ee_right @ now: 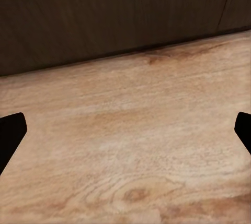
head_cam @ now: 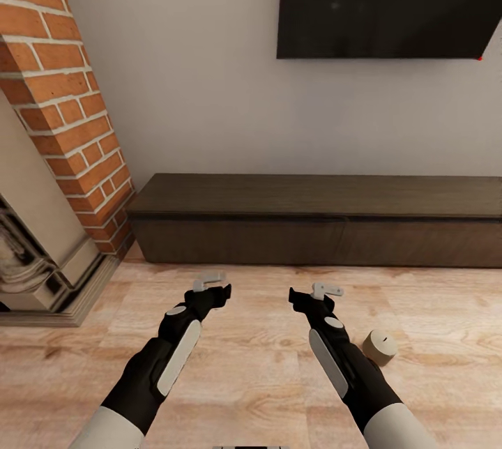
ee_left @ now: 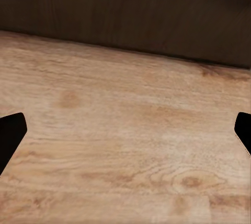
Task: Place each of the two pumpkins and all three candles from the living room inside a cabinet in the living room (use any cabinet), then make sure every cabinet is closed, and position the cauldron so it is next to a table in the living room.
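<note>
Candle (head_cam: 380, 347) on bare floor (head_cam: 265, 365) beside right arm, cabinet (head_cam: 321, 222) beyond.

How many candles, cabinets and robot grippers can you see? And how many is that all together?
Candle: 1, on the floor by the right arm
Cabinet: 1, long and dark brown, drawers shut
Grippers: 2, left gripper and right gripper, both open and empty
Total: 4

text: none legible | labels: none | numbers: none | signs: none
</note>
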